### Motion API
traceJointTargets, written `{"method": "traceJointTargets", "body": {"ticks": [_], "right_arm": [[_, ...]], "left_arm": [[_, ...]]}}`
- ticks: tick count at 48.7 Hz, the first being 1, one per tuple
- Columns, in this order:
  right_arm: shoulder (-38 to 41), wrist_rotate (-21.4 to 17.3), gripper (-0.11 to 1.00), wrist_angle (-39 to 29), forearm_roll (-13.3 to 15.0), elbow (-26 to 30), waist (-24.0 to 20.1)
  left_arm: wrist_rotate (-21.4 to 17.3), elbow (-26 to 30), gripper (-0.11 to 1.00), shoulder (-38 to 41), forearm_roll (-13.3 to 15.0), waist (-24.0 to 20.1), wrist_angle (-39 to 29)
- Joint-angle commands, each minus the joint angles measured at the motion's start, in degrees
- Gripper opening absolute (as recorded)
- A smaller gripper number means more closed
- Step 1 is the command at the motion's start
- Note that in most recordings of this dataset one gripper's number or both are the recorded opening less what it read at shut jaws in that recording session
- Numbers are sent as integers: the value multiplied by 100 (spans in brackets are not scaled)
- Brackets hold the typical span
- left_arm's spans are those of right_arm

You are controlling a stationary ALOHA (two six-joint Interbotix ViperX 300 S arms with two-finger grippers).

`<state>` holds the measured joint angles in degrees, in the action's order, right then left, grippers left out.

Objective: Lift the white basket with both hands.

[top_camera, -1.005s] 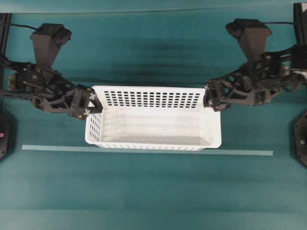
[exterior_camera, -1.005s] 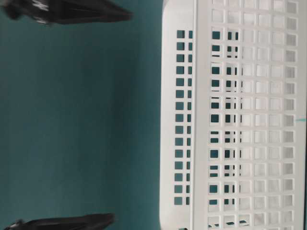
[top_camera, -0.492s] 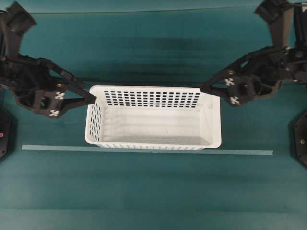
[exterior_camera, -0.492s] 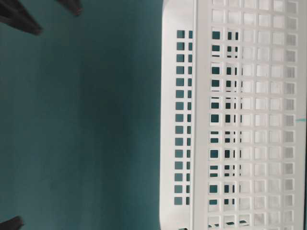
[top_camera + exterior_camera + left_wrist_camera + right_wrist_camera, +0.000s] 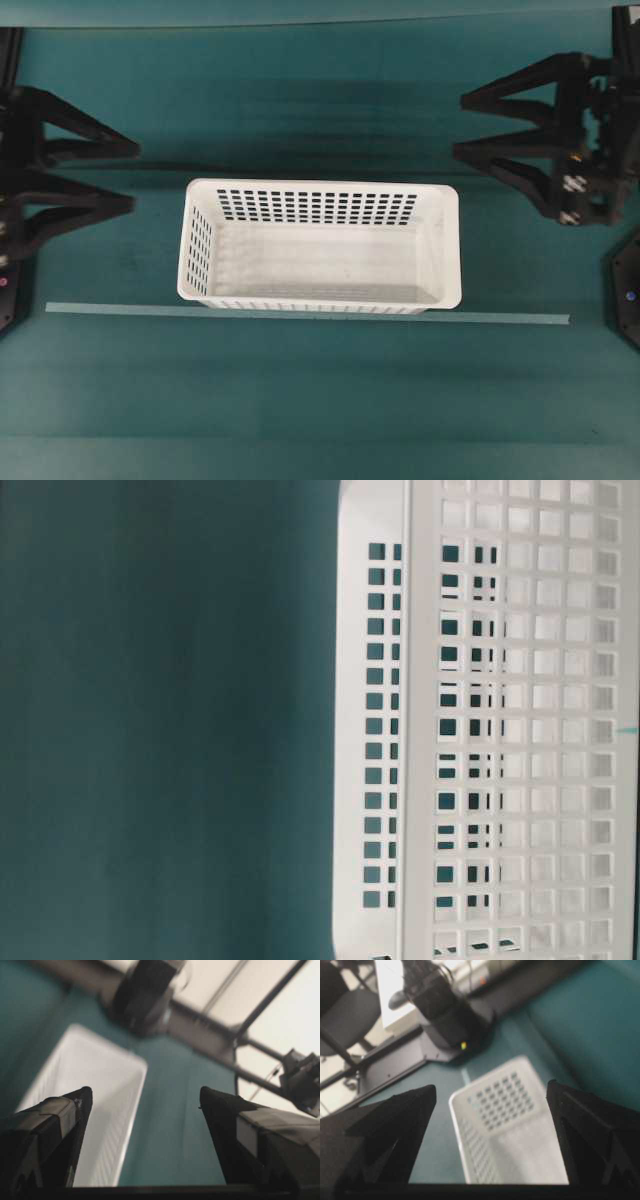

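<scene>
The white basket [image 5: 318, 206] sits flat on the teal table, its long side across the overhead view, with nothing inside it. My left gripper [image 5: 135, 177] is open, well left of the basket's left end and apart from it. Off the back right corner, my right gripper [image 5: 458, 126] is open too, with a clear gap to the rim. In the left wrist view the basket [image 5: 95, 1090] lies ahead between the spread left gripper [image 5: 145, 1092] fingers. The right gripper [image 5: 491, 1087] frames the basket [image 5: 515, 1130] from a distance. Only the basket's perforated wall [image 5: 520, 730] shows at table level.
A pale tape line [image 5: 300, 312] runs across the table just in front of the basket. Black arm bases stand at the left edge [image 5: 5, 285] and the right edge [image 5: 628, 290]. The opposite arm's base [image 5: 145, 995] stands beyond the basket.
Both grippers have drawn back outward from the basket's back corners, where they stood a second ago. They have left the table-level view. The basket has not moved.
</scene>
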<state>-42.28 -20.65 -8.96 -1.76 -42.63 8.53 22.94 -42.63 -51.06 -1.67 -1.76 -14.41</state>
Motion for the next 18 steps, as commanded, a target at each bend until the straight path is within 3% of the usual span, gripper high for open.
{"method": "traceJointTargets", "body": {"ticks": [1, 8, 18], "right_arm": [[-97, 290, 96, 141, 62, -9, -97], [-360, 650, 96, 132, 62, -79, -211], [-729, 861, 96, 114, 62, -185, -290]], "left_arm": [[-343, 53, 90, -132, -18, 70, 167], [-844, 53, 90, -369, -18, 132, 167], [-826, -35, 90, -483, -18, 176, 158]]}}
